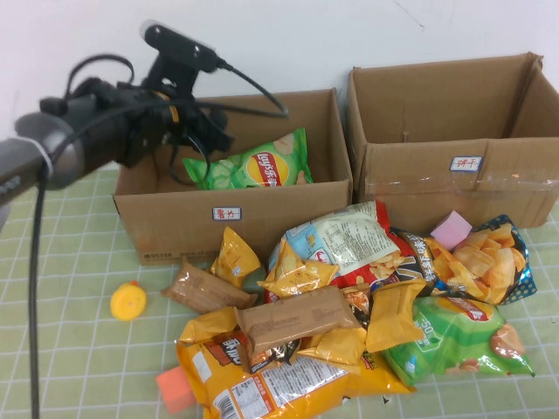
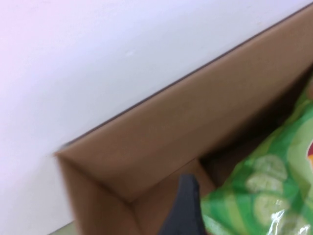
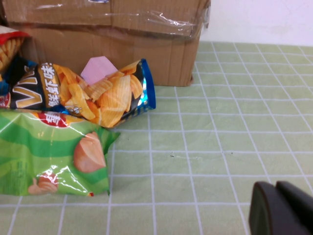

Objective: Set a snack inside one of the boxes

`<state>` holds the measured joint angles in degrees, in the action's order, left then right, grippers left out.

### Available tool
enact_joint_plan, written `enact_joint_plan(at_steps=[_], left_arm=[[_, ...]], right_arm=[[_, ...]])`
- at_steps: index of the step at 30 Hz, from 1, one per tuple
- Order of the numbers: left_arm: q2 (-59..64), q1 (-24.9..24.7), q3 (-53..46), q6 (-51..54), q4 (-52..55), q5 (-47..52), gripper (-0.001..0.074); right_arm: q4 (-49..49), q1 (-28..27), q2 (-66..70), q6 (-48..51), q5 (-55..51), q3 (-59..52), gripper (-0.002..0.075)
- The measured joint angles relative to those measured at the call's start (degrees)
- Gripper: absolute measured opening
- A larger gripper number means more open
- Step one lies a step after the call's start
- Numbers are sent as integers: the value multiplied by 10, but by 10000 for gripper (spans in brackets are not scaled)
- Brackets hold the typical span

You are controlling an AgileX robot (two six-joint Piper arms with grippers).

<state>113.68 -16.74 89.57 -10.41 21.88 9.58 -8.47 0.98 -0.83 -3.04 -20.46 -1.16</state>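
Two brown corrugated cardboard boxes stand open-topped side by side at the table's far edge: the lower box with the small red-written white label [image 1: 234,196], and to its right the taller box with a blue-written label and glossy clear tape [image 1: 450,148]. Bright green, crinkly foil Lay's chip bag with pale cucumber slices [image 1: 251,164] lies tilted inside the lower box, leaning toward its back wall.

Left gripper [image 1: 203,133] hangs over that box's left half, just beside the bag's left edge; one dark finger [image 2: 185,208] shows against the bag, but whether it pinches the foil I cannot tell.

Right gripper [image 3: 281,209] hovers well above bare green-checked tablecloth [image 3: 230,142], fingers pressed together on nothing, with the snack packets off to its left.

Loose pile of shiny snack packets fronts both boxes, including another green bag picturing orange-pink food [image 3: 51,154]. Small yellow rounded toy [image 1: 127,301] sits apart at left.
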Motion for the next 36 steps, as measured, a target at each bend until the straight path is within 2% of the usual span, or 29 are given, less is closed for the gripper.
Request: enact_joint_plan(at_steps=[2, 5, 10, 13, 16, 21, 28, 33, 36], left_arm=[[-15, 0, 8, -4, 0, 32, 533], [-59, 0, 16, -4, 3, 72, 434], [-163, 0, 18, 0, 15, 133, 111], [-249, 0, -27, 10, 14, 151, 21], [-325, 0, -112, 18, -5, 146, 6], [-456, 0, -308, 20, -32, 101, 0], [-646, 0, -490, 20, -70, 102, 0], [-734, 0, -545, 20, -79, 141, 0], [-767, 0, -558, 11, -82, 212, 0]], right_arm=[[0, 0, 0, 0, 0, 0, -2], [0, 0, 0, 0, 0, 0, -2], [0, 0, 0, 0, 0, 0, -2], [0, 0, 0, 0, 0, 0, -2], [0, 0, 0, 0, 0, 0, -2], [0, 0, 0, 0, 0, 0, -2], [0, 0, 0, 0, 0, 0, -2], [0, 0, 0, 0, 0, 0, -2], [0, 0, 0, 0, 0, 0, -2]])
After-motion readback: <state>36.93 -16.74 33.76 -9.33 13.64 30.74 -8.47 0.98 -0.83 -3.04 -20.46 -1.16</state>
